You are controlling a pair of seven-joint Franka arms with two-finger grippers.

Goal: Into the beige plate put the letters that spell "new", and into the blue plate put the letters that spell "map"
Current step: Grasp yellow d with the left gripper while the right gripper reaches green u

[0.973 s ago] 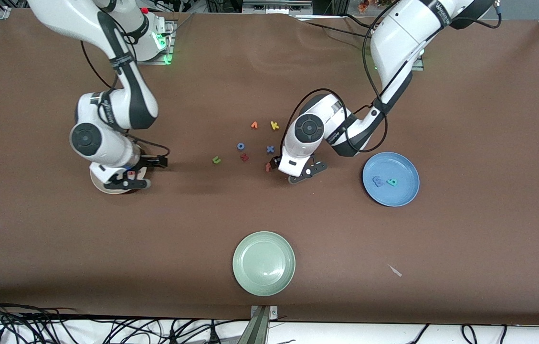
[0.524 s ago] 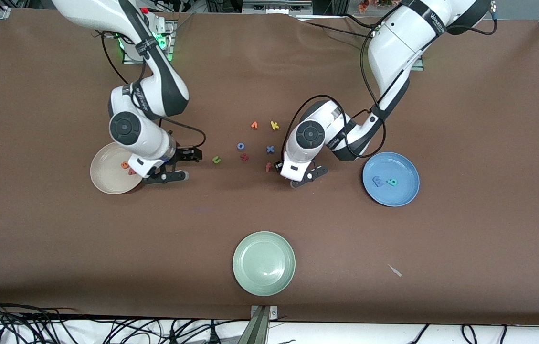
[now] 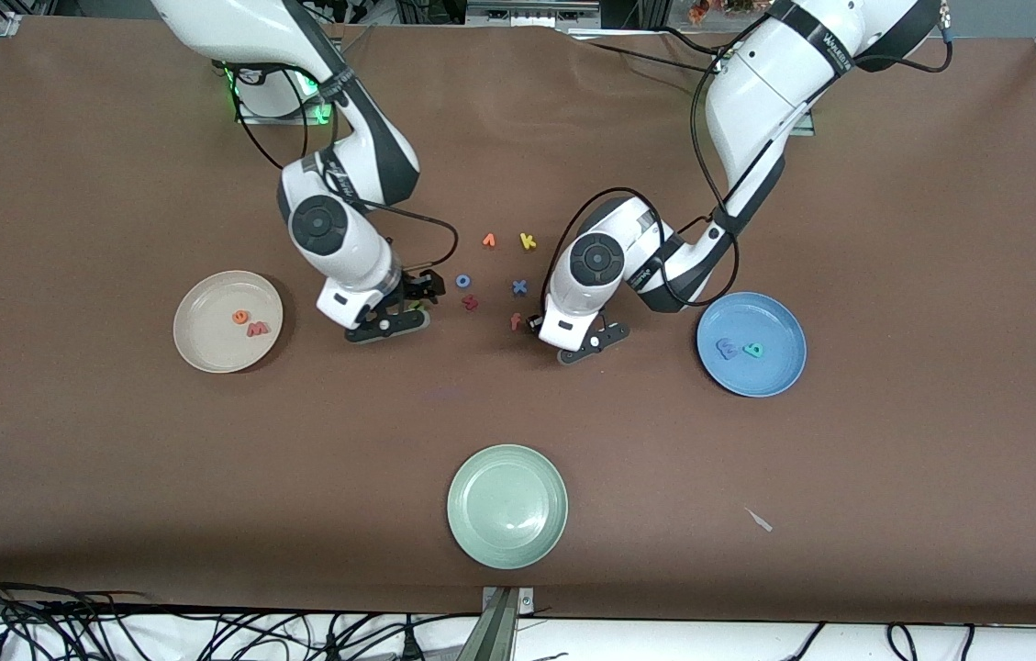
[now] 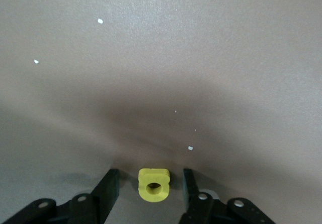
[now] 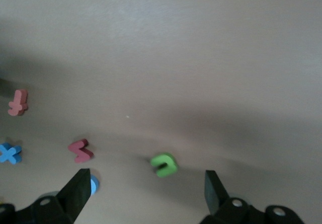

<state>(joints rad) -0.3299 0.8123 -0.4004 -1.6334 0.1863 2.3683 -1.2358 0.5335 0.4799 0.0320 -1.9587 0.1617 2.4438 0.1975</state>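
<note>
Yellow "p" (image 4: 153,184), the last letter wanted for "map", lies on the surface a little nearer the front camera than the blue "x" (image 3: 518,287). The left pincer (image 4: 150,178) is down around it, jaws partly apart, one on each side and neither visibly touching it. The step in hand looks like the grasp. Next the jaws should meet on the foam and carry it from the "x" toward the left arm's end, to the blue plate (image 3: 770,317), where the blue "m" (image 3: 727,348) and teal "a" (image 3: 754,350) already lie. The green "n" (image 5: 164,164) sits from the "x" toward the right arm's end, with the right pincer (image 5: 147,176) over it, jaws wide and empty. Much farther that way, the beige plate (image 3: 206,344) holds the orange "e" (image 3: 241,317) and salmon "w" (image 3: 257,329). An orange "f" (image 3: 516,320) lies just beside the left pincer, and a dark red letter (image 3: 470,301) and blue "o" (image 3: 462,281) lie near the "n", so a careless descent could nudge them. A pale green plate (image 3: 472,477) lies well clear.
</note>
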